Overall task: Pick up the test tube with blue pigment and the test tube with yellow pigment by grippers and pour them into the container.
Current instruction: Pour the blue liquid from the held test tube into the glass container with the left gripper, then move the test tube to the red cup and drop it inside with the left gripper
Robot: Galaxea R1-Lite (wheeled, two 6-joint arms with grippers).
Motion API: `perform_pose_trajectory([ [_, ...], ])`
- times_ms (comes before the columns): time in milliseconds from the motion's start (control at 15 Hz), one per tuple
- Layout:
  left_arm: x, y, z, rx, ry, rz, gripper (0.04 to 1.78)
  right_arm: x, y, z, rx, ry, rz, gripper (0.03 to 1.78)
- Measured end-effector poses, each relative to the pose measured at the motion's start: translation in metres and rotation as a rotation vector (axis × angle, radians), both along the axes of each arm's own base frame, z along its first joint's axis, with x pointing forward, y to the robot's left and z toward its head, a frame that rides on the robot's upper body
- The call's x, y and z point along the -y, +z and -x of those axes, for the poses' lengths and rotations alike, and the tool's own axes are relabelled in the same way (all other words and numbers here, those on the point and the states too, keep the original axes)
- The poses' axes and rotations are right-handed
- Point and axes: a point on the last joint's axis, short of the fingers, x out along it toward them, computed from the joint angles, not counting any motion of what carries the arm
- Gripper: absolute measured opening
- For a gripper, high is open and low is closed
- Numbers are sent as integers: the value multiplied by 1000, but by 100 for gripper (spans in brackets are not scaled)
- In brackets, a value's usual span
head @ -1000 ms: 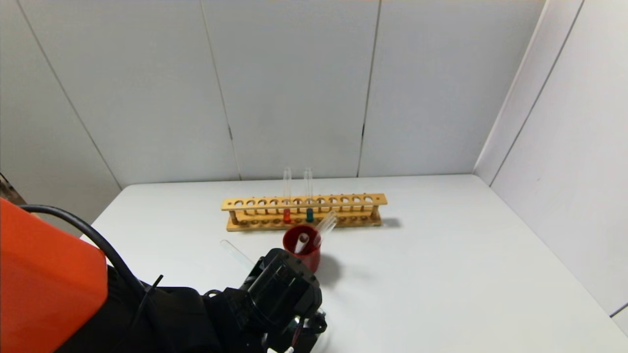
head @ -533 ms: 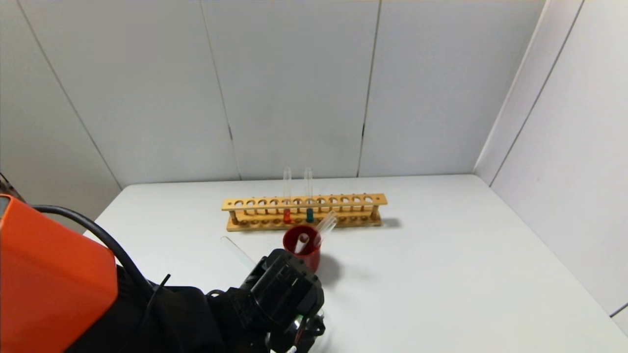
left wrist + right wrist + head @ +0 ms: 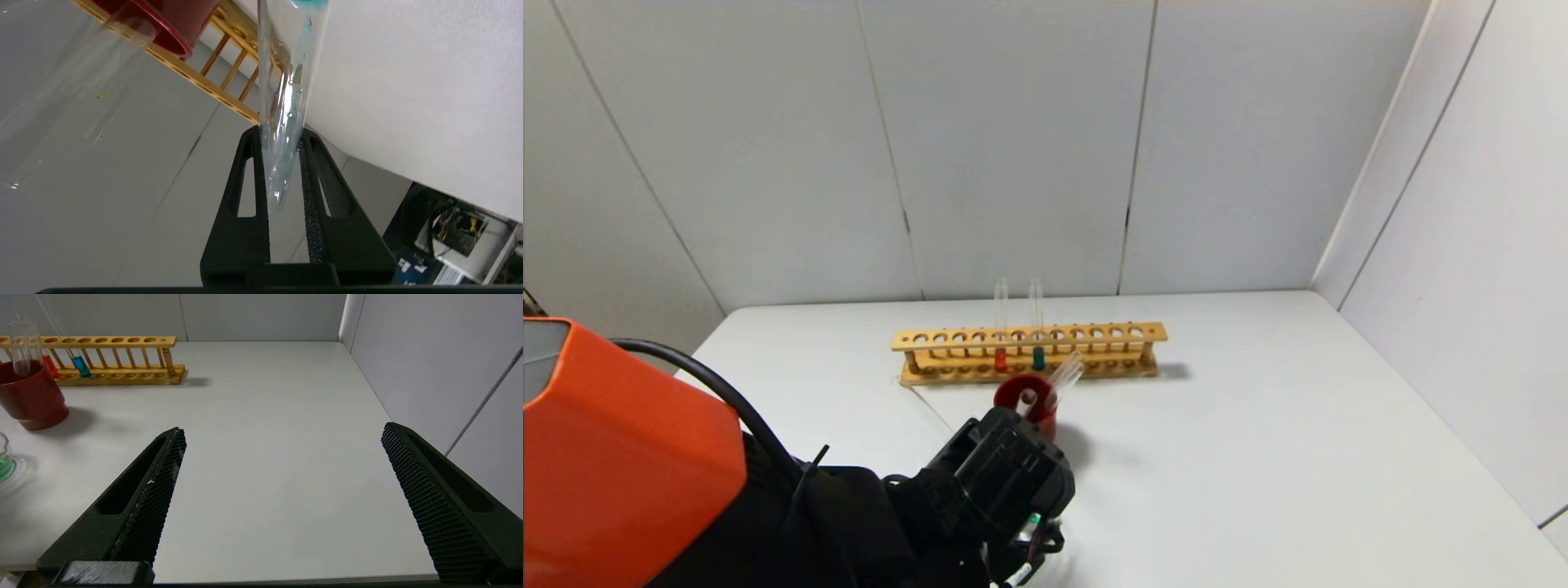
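1. Black fingers (image 3: 261,192) of the left gripper (image 3: 282,163) clench a test tube (image 3: 286,102) streaked with blue-teal residue; only the left wrist view shows this grip.
2. Right gripper (image 3: 282,473) hangs released over the bench (image 3: 265,437); its view alone shows the container (image 3: 3,457), holding green liquid, near the red cup (image 3: 30,400).
3. Since earlier, the left wrist has shifted slightly toward the red cup, before the wooden rack (image 3: 1029,353).

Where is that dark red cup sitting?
In the head view the red cup stands mid-table, just before the wooden rack, behind the left gripper.
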Motion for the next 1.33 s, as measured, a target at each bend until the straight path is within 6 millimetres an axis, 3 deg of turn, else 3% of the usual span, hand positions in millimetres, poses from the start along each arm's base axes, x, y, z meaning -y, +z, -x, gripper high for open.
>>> perform_pose_trajectory([
  [867, 4, 9, 7, 24, -10, 6, 30, 0, 0, 0, 0, 0, 0, 174],
  [1067, 1, 24, 10, 57, 35, 153, 30, 0, 0, 0, 0, 0, 0, 174],
  [1333, -14, 48, 20, 119, 177, 490, 30, 0, 0, 0, 0, 0, 0, 174],
])
